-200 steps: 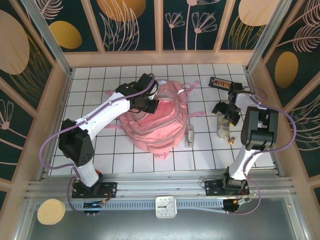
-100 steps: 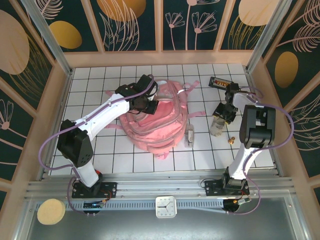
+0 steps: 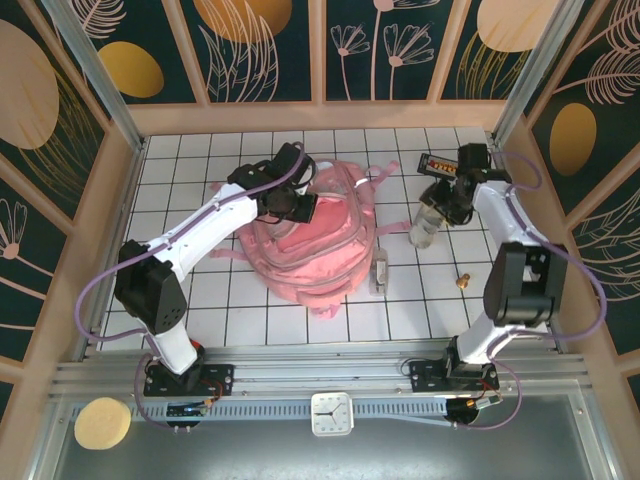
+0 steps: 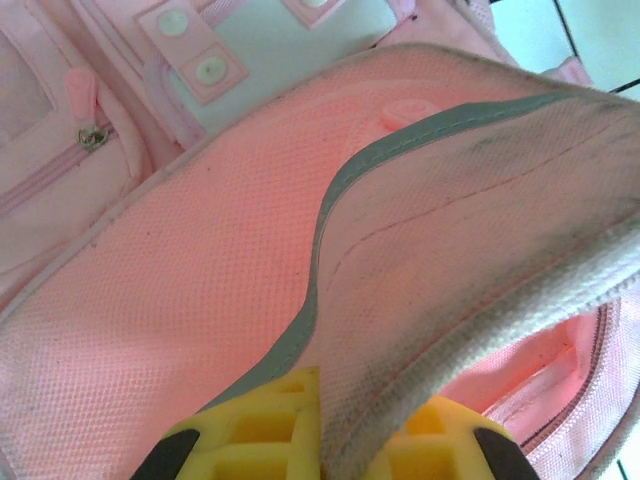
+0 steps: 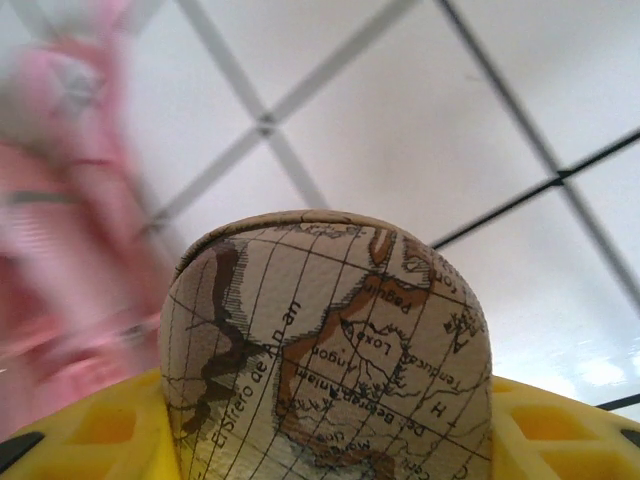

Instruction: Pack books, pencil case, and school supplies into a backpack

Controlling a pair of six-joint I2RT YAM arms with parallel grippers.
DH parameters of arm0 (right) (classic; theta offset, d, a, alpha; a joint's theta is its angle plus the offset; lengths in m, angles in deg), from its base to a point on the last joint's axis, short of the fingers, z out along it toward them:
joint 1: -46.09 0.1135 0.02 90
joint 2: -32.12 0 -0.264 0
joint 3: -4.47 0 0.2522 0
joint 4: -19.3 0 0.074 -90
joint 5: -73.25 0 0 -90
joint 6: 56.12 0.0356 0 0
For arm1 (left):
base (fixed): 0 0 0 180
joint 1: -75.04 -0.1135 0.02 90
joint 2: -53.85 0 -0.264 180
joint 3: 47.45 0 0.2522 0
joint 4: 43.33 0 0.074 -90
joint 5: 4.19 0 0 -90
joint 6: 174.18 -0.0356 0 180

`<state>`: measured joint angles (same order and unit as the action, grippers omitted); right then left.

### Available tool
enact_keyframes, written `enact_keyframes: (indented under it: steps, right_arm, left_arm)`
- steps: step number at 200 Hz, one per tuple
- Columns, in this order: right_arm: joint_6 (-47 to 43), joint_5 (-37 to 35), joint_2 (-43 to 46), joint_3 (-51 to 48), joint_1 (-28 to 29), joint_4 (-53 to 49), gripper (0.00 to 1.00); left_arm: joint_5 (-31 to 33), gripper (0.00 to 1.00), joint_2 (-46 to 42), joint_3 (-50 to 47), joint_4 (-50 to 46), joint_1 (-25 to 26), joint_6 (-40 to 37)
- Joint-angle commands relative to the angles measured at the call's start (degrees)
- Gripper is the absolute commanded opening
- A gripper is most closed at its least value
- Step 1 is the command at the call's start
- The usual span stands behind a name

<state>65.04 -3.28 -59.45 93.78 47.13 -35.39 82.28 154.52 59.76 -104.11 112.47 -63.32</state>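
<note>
Our left hand (image 4: 320,440) clamps the backpack (image 3: 320,260) by its rim, holding the mouth up. Our right hand (image 3: 447,200) grips 1 map-printed pencil case (image 5: 330,340), we think, hanging just below it, with the backpack off to its left. We judge the packing step is in hand: next, carry it over the mouth, then release.

A black device with orange dots (image 3: 438,164) lies just beyond the right pincer (image 3: 438,205). A small brass piece (image 3: 462,280) sits well apart, nearer the bases.

White grid-tiled table (image 3: 400,300), wooden-framed dark walls (image 3: 270,60) with gold floral print, metal rail (image 3: 300,375), small clock (image 3: 331,413)
</note>
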Motion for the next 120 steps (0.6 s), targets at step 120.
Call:
enact_keyframes:
  steps: [120]
  right_arm:
    - [40.30,-0.76,-6.89,5.63,29.96,19.41,0.43]
  left_arm:
    - [-5.77,0.00,1.54,7.94,2.16,0.09,10.08]
